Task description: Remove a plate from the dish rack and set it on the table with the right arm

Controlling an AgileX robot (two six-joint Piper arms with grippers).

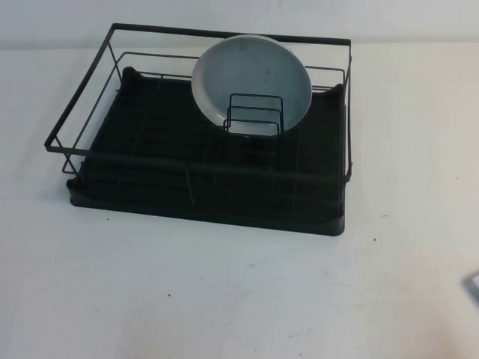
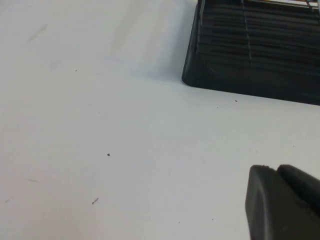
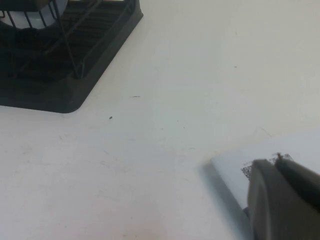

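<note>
- My right gripper hangs low over the table, well apart from the dish rack; only 1 dark fingertip shows at the edge of my right wrist view, and it is closed on nothing.
- Just beside that fingertip lies a pale flat sheet with a dark smudge on it.
- My left gripper sits over bare table too, near the rack's other front corner; again only a dark tip shows, and it is closed on nothing.
- The plate stands on edge in the rack's far half, leaning against the back rail, behind the small upright wire dividers.
- The plate is far from both my grippers, and neither touches it.
</note>
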